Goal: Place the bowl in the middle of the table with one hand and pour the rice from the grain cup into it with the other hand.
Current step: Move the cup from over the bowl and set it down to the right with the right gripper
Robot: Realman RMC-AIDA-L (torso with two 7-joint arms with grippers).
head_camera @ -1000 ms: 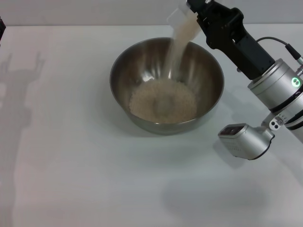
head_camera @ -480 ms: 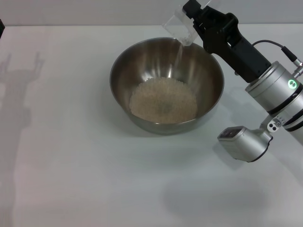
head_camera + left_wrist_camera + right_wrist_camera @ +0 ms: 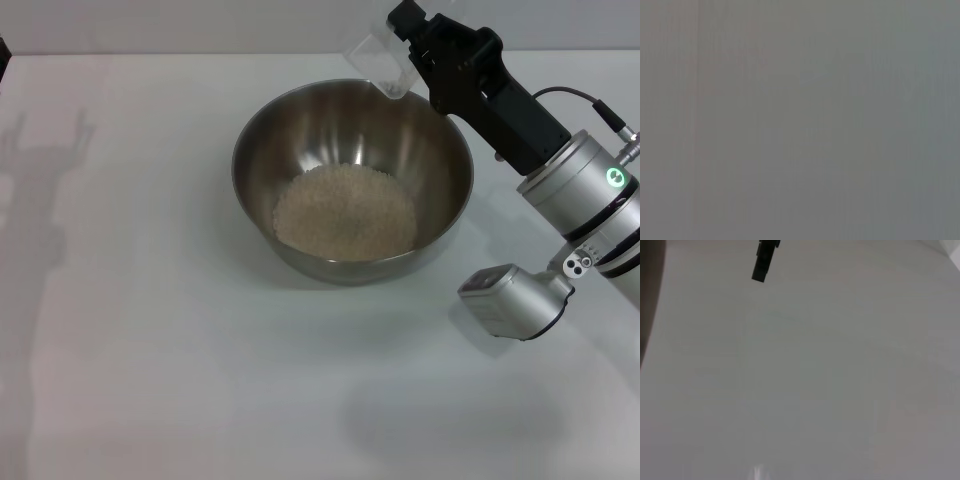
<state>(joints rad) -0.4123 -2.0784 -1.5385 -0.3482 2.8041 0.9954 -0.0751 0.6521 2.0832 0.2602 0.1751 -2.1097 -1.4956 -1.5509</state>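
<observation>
My right pincer (image 3: 408, 58) grips the tipped cup (image 3: 383, 62) over the bowl (image 3: 352, 180); careless withdrawal could scatter leftover rice (image 3: 345, 212).

Right gripper (image 3: 405, 50) raised at far right, clamped, left arm unseen

Lab-like setup: bare white table (image 3: 150, 350)
</observation>
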